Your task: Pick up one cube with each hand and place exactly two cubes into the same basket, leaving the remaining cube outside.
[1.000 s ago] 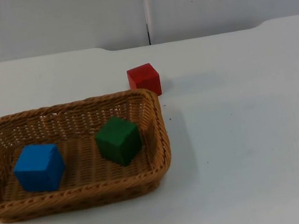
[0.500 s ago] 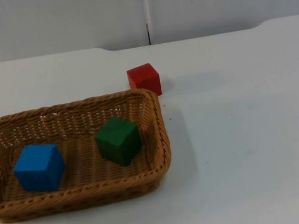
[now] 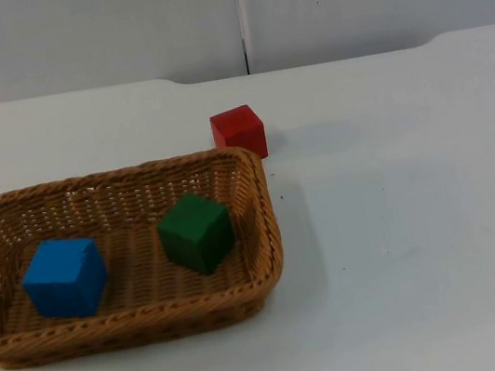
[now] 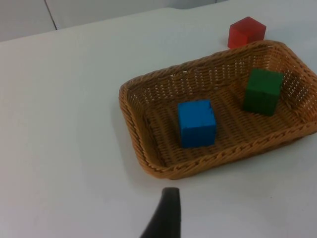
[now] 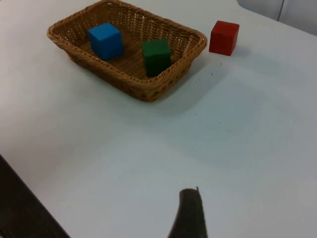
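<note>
A brown wicker basket (image 3: 269,229) lies on the table's left half. Inside it a blue cube (image 3: 64,277) rests at the left and a green cube (image 3: 196,232) at the right, apart from each other. A red cube (image 3: 238,132) stands on the table outside, just behind the basket's far right corner. Both arms wait drawn back. My left gripper (image 4: 166,215) hangs over bare table, off the basket's (image 4: 133,124) short side near the blue cube (image 4: 196,123). My right gripper (image 5: 190,213) hangs well away from the basket (image 5: 129,84), on the green cube's (image 5: 156,56) side.
White table stretches to the right of the basket and in front of it. The grey partition wall (image 3: 239,13) closes the table at the back. The table's near edge (image 5: 29,198) runs close to my right gripper.
</note>
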Controlling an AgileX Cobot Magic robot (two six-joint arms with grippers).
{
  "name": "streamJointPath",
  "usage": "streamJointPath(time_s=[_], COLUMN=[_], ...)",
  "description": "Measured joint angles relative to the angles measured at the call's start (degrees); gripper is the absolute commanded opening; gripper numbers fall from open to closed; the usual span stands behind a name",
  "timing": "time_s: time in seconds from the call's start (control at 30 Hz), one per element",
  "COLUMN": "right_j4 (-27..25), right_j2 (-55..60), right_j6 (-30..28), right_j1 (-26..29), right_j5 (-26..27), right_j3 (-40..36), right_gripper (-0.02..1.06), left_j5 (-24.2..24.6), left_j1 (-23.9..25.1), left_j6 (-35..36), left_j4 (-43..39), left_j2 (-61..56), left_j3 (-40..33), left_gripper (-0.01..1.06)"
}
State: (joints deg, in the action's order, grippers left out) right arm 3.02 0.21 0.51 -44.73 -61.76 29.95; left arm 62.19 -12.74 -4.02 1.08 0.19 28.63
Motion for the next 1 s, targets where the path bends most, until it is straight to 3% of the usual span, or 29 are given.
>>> streamJointPath(time_s=[0.13,0.23,0.3,0.37,0.4,0.43,0.53,1.0], right_j4=[0.0,0.0,0.0,0.0,0.0,0.0,0.0,0.0], right_j2=[0.0,0.0,0.0,0.0,0.0,0.0,0.0,0.0], right_j6=[0.0,0.0,0.0,0.0,0.0,0.0,0.0,0.0], right_j1=[0.0,0.0,0.0,0.0,0.0,0.0,0.0,0.0], right_j5=[0.0,0.0,0.0,0.0,0.0,0.0,0.0,0.0], right_j3=[0.0,0.0,0.0,0.0,0.0,0.0,0.0,0.0], right_gripper=[0.61,0.61,0.64,0.72,0.85,0.85,1.05,1.05], left_j5=[0.0,0.0,0.0,0.0,0.0,0.0,0.0,0.0], left_j1=[0.0,0.0,0.0,0.0,0.0,0.0,0.0,0.0], left_j6=[0.0,0.1,0.1,0.31,0.31,0.34,0.6,0.98], left_j4=[0.0,0.0,0.0,-0.11,-0.11,-0.35,-0.69,-1.08], left_j2=[0.0,0.0,0.0,0.0,0.0,0.0,0.0,0.0], left_j3=[0.0,0.0,0.0,0.0,0.0,0.0,0.0,0.0], left_gripper=[0.86,1.05,1.05,1.05,1.05,1.05,1.05,1.05])
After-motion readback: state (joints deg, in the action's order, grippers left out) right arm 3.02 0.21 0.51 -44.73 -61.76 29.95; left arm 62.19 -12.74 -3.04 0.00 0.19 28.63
